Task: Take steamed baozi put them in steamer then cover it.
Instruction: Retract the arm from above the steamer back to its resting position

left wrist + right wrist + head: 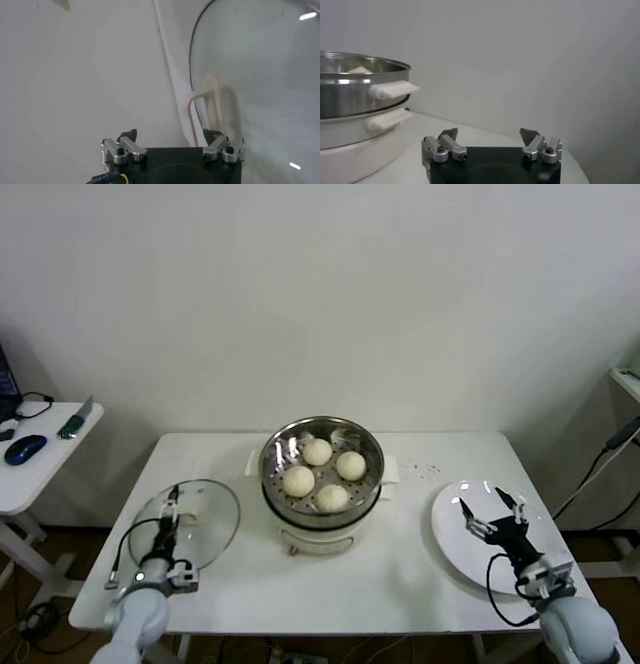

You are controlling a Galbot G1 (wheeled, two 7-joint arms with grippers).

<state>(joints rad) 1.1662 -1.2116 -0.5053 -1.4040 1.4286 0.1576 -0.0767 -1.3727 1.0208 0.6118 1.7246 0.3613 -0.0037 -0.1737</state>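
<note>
Nearest the camera, the two grippers are hanging low over the white surface [400, 574], largest thing in play. The steamer [322, 459] is sitting mid-surface with all four steamed baozi [325, 474] inside, so covering looks like the step in hand. The glass lid [190, 524] is lying flat to its left; best taken squarely by its pale handle [205, 107] and lowered level. Left gripper [172, 499] is hovering over the lid, fingers spread wide, gripping nothing. Right gripper [490, 509] is waiting over the white plate [450, 534], fingers apart, empty.
</note>
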